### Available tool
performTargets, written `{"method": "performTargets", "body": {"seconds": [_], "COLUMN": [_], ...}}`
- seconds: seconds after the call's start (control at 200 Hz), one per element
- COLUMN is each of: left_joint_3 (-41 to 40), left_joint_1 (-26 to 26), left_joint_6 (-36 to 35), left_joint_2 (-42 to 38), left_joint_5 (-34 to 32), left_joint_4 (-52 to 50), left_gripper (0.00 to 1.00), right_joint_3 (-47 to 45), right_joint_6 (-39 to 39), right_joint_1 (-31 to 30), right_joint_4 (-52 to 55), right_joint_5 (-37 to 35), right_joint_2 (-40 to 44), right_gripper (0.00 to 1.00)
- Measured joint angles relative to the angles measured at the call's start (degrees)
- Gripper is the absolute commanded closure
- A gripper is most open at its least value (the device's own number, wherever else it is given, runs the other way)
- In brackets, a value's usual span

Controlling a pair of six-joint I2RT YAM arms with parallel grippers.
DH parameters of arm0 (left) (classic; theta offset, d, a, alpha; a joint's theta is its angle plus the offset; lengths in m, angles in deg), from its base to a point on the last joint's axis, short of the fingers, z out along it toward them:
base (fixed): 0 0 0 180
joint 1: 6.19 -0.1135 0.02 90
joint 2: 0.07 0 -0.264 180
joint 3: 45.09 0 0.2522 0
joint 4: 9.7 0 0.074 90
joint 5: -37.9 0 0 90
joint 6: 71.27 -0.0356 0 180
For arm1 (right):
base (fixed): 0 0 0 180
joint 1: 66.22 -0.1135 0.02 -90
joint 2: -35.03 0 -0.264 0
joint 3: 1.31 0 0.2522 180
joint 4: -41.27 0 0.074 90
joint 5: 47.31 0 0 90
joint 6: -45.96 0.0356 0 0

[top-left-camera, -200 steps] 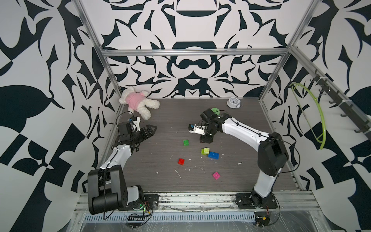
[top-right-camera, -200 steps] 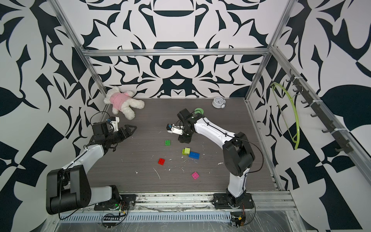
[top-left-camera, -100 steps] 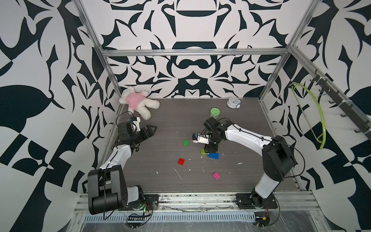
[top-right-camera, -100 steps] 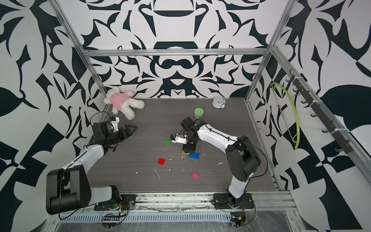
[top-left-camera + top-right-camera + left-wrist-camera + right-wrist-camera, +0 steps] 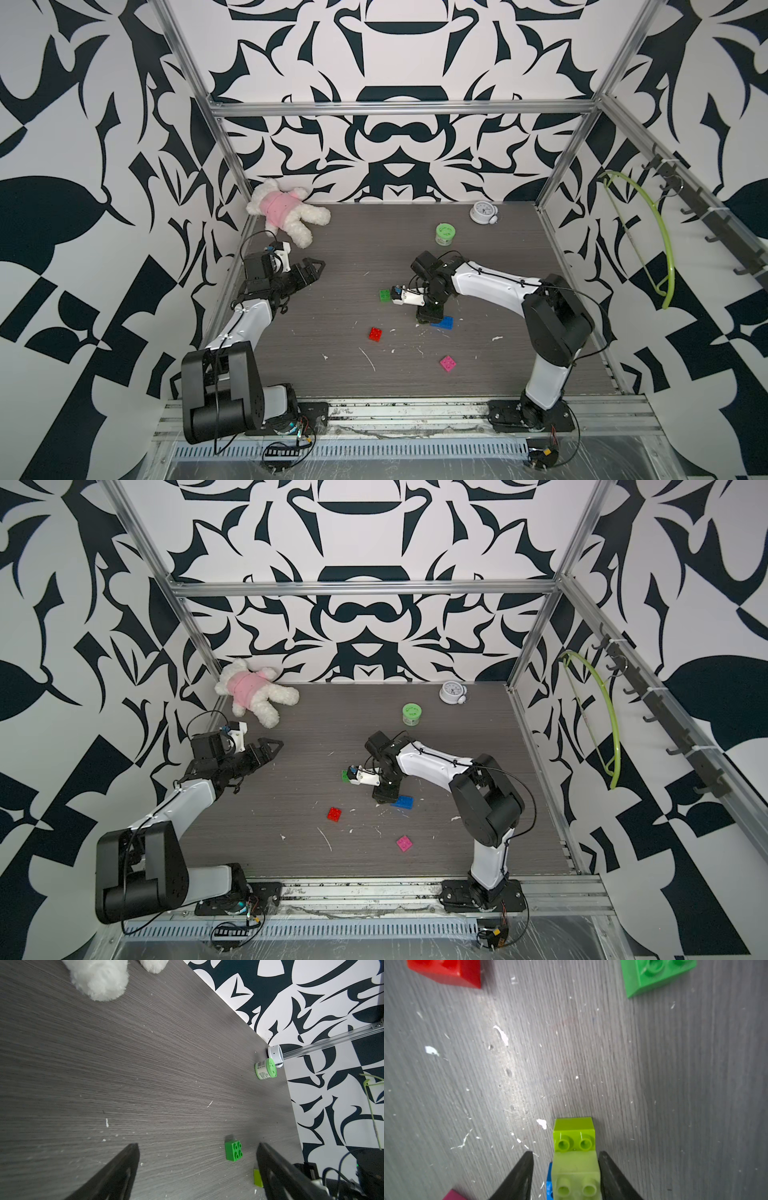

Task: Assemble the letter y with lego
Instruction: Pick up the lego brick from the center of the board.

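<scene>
Big change in the last second: the right arm point(image 5: 490, 282) swung from up by the round green tub point(image 5: 446, 235) down toward centre frame. The right gripper point(image 5: 565, 1152) now sits low over the two lime bricks point(image 5: 574, 1134), so both top views lose sight of them.

Its fingers are apart, straddling the nearer lime one. One finger looks to touch it and the other shows a gap, so no clamp yet, I'd say.

The left gripper point(image 5: 313, 268) hasn't budged: mid-left, jaws wide, nothing in them.

The blue brick point(image 5: 444, 323) lies right beside the limes. The green brick point(image 5: 385, 295), red brick point(image 5: 376, 333) and pink brick point(image 5: 448, 363) sit loose around centre.

So no letter y yet. My guess is the stem pickup is just starting.
</scene>
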Motion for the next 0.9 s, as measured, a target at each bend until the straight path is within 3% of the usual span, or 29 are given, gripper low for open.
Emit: {"method": "performTargets", "body": {"seconds": [0.32,0.9], "left_joint_3": [0.00,0.00], "left_joint_1": [0.00,0.00], "left_joint_6": [0.02,0.02], "left_joint_2": [0.07,0.33], "left_joint_5": [0.00,0.00], "left_joint_4": [0.00,0.00], "left_gripper": [0.07,0.06], "right_joint_3": [-0.07,-0.09], "right_joint_6": [-0.02,-0.09], "right_joint_1": [-0.20,-0.20], "right_joint_4": [-1.31,-2.38], "right_joint_5": [-2.29,-2.54], "right_joint_2": [-1.16,-1.70], "right_gripper": [0.55,0.58]}}
